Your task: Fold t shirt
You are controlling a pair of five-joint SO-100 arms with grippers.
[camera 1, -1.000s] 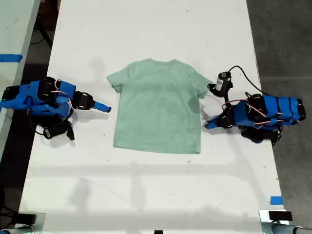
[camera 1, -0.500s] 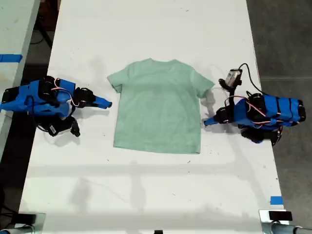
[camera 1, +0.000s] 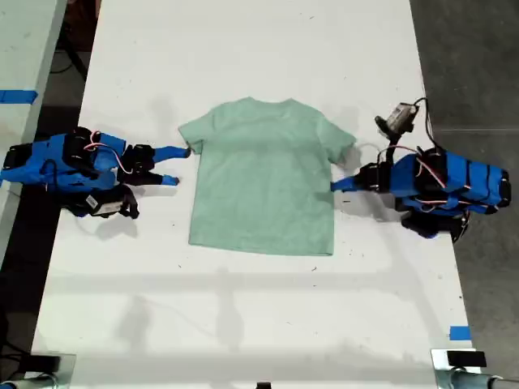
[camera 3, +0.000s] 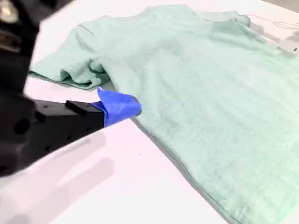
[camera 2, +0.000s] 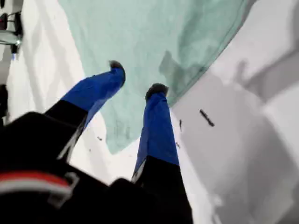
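Note:
The pale mint-green t shirt (camera 1: pixel 263 177) lies flat on the white table (camera 1: pixel 243 324), neck toward the exterior view's top. My first gripper (camera 1: pixel 334 185) comes in from the exterior view's right and reaches the shirt's side edge just below the sleeve. Its blue fingers stand apart and open (camera 2: pixel 136 77) over the cloth near a hem corner (camera 2: pixel 113 147). My second gripper (camera 1: pixel 177 165) is at the exterior view's left, open, with its upper fingertip (camera 1: pixel 185 151) at the sleeve edge. In the second wrist view one blue fingertip (camera 3: pixel 119 106) sits beside the bunched sleeve (camera 3: pixel 74 70).
A cable (camera 1: pixel 405 121) loops above the first arm (camera 1: pixel 442 185). Blue tape (camera 1: pixel 459 333) marks the table near the exterior view's lower right corner. Small dark specks (camera 1: pixel 315 267) lie below the hem. The table's side edges run close behind both arm bases.
My second gripper has opened and moved up toward the sleeve. My first gripper has advanced to the shirt's side edge, and its wrist has rolled so that its camera swung upward.

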